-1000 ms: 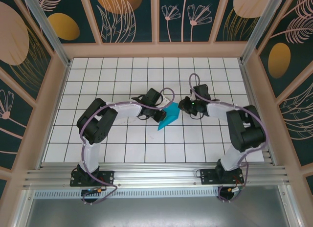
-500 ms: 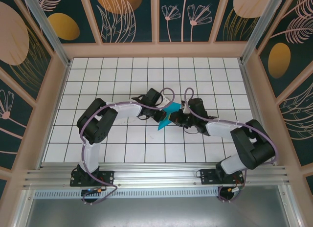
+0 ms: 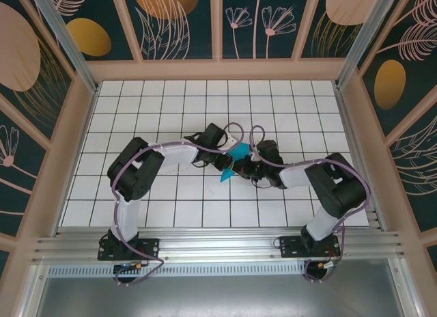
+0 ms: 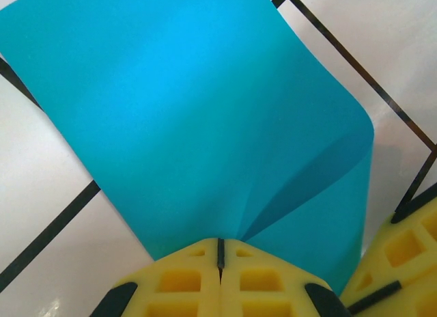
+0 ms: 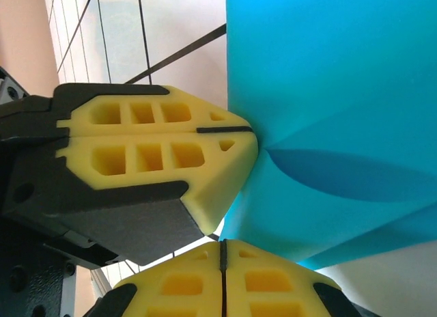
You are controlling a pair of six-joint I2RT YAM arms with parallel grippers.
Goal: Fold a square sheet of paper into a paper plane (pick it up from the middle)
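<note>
The square sheet of paper (image 3: pixel 237 154), teal-blue and bent into a loose fold, stands off the tiles at mid-table between the two grippers. My left gripper (image 3: pixel 227 160) is shut on its edge; in the left wrist view the paper (image 4: pixel 205 112) fans out from the closed yellow fingertips (image 4: pixel 220 247) with a soft crease. My right gripper (image 3: pixel 241 168) is shut, and its tips (image 5: pixel 222 247) sit right at the paper's (image 5: pixel 341 91) lower corner. Whether any paper is pinched there is hidden. The left gripper (image 5: pixel 252 131) sits just left of them.
The white grid-tiled table (image 3: pixel 171 105) is walled by wooden-framed floral panels (image 3: pixel 177 23) on three sides. The right arm's elbow (image 3: pixel 341 180) sits to the right and the left arm's (image 3: pixel 133 170) to the left.
The right arm swung left and down, bringing its gripper from right of the paper to the paper's lower edge beside the left gripper. The left gripper and paper stayed put.
</note>
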